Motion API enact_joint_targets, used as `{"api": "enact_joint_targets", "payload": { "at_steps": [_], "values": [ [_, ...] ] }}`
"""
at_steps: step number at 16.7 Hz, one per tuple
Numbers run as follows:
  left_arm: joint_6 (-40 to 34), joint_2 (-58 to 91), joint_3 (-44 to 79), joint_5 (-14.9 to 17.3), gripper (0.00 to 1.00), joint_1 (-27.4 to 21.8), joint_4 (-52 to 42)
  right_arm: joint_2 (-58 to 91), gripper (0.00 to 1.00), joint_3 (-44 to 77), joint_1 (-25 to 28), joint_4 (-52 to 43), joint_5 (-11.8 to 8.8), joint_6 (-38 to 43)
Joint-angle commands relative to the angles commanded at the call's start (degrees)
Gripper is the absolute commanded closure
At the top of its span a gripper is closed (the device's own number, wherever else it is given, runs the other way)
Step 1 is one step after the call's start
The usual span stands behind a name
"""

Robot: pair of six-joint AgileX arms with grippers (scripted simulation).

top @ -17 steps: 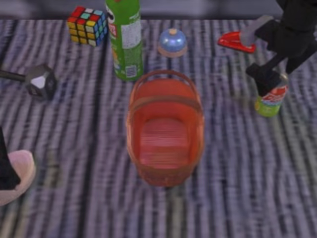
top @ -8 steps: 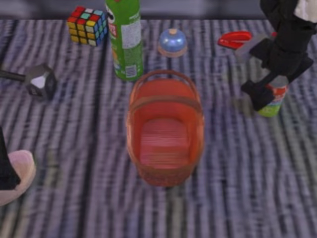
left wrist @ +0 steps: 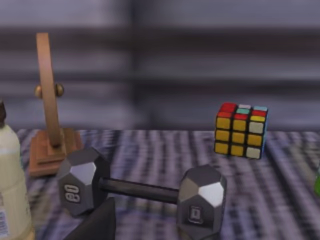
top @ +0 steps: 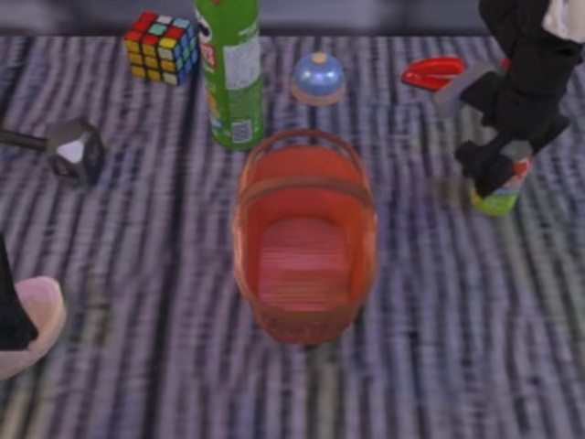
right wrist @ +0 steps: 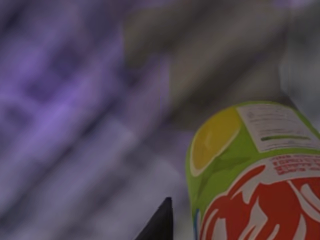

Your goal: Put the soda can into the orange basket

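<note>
1. Right gripper [top: 494, 170] sits down over the soda can [top: 499, 196] at the table's right side; fingers look pinched on the can's upper part.
2. Can stands upright on the striped cloth [top: 137, 274], well right of the orange basket [top: 304, 240] (basket is mid-table, nothing in it).
3. Right wrist view: can's lime-green and red body [right wrist: 255, 175] fills the lower right of the frame close up.
4. Left arm [top: 23, 320] parked at left edge; can't tell its fingers.
5. Behind basket: green canister [top: 230, 73], bell [top: 318, 79], cube [top: 162, 48]; dumbbell [top: 71, 151] at left.
</note>
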Motion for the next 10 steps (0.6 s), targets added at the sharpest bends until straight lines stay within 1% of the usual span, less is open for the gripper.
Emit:
{"api": "enact_joint_targets", "payload": {
  "at_steps": [6, 7, 10],
  "values": [
    [0.0, 0.0, 0.0, 0.0, 0.00, 0.0, 0.0, 0.0, 0.98, 0.0, 0.0, 0.0, 0.0, 0.0],
    [0.0, 0.0, 0.0, 0.0, 0.00, 0.0, 0.0, 0.0, 1.00, 0.0, 0.0, 0.0, 0.0, 0.0],
    [0.0, 0.0, 0.0, 0.0, 0.00, 0.0, 0.0, 0.0, 1.00, 0.0, 0.0, 0.0, 0.0, 0.0]
  ]
}}
